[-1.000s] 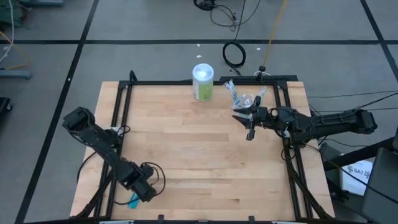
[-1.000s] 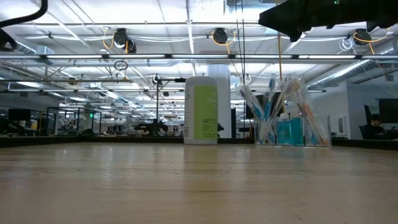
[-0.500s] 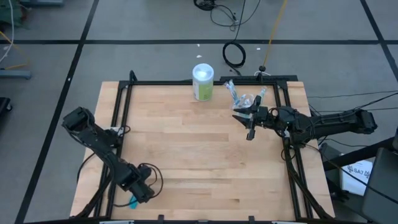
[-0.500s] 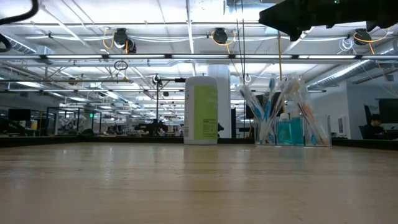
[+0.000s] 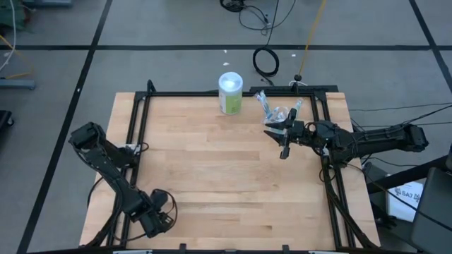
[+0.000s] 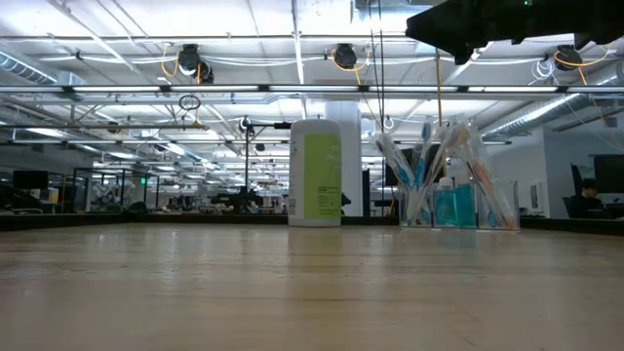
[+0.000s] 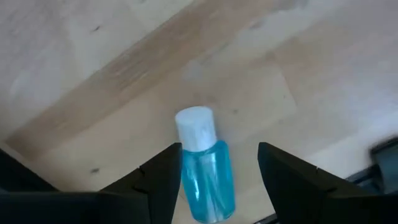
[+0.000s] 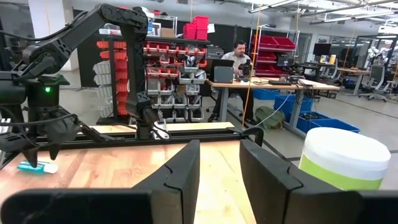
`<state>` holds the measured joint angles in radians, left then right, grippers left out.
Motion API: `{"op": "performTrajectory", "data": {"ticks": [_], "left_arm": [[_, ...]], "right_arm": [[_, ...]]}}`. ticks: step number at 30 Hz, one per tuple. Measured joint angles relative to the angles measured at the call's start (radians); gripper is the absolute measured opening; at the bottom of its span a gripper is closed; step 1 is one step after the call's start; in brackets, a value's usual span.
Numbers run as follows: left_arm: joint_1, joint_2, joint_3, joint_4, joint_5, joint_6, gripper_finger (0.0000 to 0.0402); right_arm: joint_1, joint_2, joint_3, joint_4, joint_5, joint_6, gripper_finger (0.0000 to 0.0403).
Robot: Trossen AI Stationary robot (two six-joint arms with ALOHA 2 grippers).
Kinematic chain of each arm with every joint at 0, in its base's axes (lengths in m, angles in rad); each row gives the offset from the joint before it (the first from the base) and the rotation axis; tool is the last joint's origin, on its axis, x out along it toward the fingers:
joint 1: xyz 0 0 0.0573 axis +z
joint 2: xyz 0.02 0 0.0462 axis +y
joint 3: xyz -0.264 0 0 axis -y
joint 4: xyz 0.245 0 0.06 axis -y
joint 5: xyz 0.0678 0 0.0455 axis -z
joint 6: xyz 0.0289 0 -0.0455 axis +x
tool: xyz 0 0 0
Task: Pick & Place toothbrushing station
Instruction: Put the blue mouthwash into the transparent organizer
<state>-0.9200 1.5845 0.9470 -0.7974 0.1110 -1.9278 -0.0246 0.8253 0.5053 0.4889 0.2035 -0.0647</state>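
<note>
- Teal-blue small plastic tube with a white cap [image 7: 203,163] lies flat on the pale wooden bench [image 5: 226,169], right between the spread fingers of the left end effector [image 5: 152,222], nothing gripped yet.
- Looks light, smooth and rounded; likely to roll or squirt out, so pinch across the body's middle, below the cap.
- Clear plastic cup bristling with slim toothbrushes [image 6: 444,180] stands just beyond the right end effector [image 5: 282,139], which hovers with fingers parted, empty.
- White canister with a green label [image 5: 230,93] sits beside that cup.
</note>
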Motion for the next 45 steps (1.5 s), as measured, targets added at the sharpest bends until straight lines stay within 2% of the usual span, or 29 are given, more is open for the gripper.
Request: {"op": "performTrajectory", "data": {"ticks": [11,20,32,42,45], "left_arm": [[-0.006,-0.001,-0.104,0.139,-0.009,-0.028,0.0218],[-0.006,-0.001,-0.137,0.153,0.004,-0.032,0.0215],[-0.005,-0.001,-0.141,0.154,0.002,-0.114,0.0115],[0.007,-0.001,-0.141,0.164,-0.004,-0.127,0.0108],[0.029,-0.008,-0.141,0.169,-0.05,-0.088,0.0106]], "right_arm": [[0.0,0.0,0.0,0.0,0.0,0.0,0.0105],[0.0,0.0,0.0,0.0,0.0,0.0,0.0105],[0.0,0.0,0.0,0.0,0.0,0.0,0.0105],[0.0,0.0,0.0,0.0,0.0,0.0,0.0105],[0.0,0.0,0.0,0.0,0.0,0.0,0.0105]]}}
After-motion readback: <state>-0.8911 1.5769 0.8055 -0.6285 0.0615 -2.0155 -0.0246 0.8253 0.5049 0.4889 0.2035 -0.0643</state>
